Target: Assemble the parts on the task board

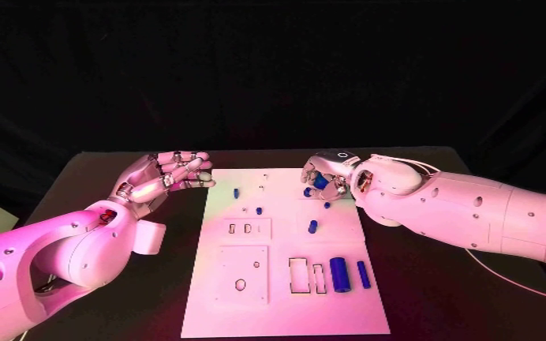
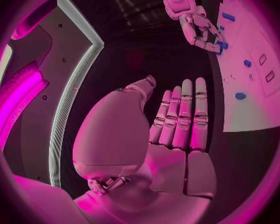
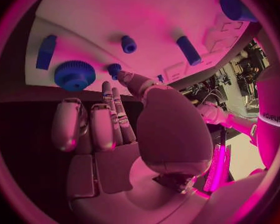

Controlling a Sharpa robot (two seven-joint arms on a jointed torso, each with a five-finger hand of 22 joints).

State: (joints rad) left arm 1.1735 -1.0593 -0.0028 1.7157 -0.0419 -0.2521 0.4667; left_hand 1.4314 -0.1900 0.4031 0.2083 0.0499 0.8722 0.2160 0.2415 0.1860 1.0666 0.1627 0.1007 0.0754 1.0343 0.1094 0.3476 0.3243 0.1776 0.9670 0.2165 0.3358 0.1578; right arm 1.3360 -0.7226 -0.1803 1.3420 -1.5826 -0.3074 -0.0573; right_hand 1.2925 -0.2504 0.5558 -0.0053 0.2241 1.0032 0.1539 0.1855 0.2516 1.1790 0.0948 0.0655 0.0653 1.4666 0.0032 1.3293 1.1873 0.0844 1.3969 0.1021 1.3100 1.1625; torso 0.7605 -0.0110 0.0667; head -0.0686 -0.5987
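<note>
Blue gear [image 3: 74, 74] beside right hand [image 1: 327, 177] fingertips.

My right hand [image 1: 330, 177] covers the far right corner of the task board [image 1: 285, 309], so from the head I cannot tell whether my fingers touch the small blue part [image 1: 319, 184] under them. At my right wrist, a blue cylinder [image 3: 238, 7] is cut off by the circle's rim.
</note>
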